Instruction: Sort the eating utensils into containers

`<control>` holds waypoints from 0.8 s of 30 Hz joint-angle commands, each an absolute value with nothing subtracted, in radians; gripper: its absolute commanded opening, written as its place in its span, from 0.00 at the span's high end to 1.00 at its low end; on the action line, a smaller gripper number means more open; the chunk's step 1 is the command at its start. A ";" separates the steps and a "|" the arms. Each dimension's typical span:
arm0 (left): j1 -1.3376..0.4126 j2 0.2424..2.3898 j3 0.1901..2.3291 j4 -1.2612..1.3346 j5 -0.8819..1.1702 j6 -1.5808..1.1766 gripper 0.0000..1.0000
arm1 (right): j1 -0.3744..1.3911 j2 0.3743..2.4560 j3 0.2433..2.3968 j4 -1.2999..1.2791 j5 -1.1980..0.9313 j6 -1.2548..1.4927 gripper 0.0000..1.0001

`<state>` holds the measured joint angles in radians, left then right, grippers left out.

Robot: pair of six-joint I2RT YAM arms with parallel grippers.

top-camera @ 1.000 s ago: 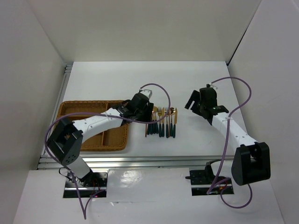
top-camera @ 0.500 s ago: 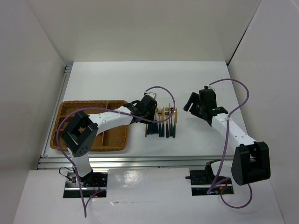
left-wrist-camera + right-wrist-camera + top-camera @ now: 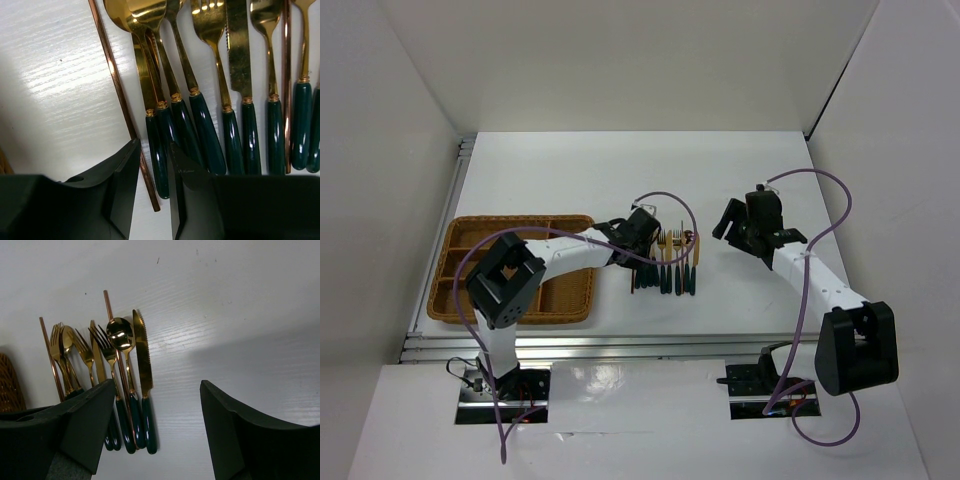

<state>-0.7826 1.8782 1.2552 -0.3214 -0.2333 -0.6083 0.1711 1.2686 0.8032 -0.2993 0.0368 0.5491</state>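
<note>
Several gold utensils with dark green handles (image 3: 667,263) lie side by side on the white table, right of the brown wicker tray (image 3: 510,222). My left gripper (image 3: 645,240) is low over their left end. In the left wrist view it (image 3: 154,150) is narrowly open, its jaws standing either side of the end of the leftmost green handle (image 3: 159,165) and the thin brown stick (image 3: 116,80). My right gripper (image 3: 735,225) is wide open and empty, right of the row; in its wrist view (image 3: 157,385) a knife (image 3: 142,355) and a spoon (image 3: 120,334) lie ahead.
A second brown stick (image 3: 286,75) lies among the right-hand handles. The tray's corner (image 3: 7,385) shows at the left of the right wrist view. White walls close in the table at the back and both sides.
My left arm has come down over the left end of the utensil row. My right gripper has shifted slightly.
</note>
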 commanded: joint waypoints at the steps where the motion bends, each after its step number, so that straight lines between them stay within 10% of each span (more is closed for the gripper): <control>1: -0.787 1.902 1.292 -0.324 -0.258 -0.626 0.59 | 0.167 1.278 0.801 -0.265 0.035 0.537 0.24; 24: -0.787 1.968 1.341 -0.376 -0.276 -0.617 0.61 | 0.167 1.305 0.810 -0.275 0.017 0.537 0.24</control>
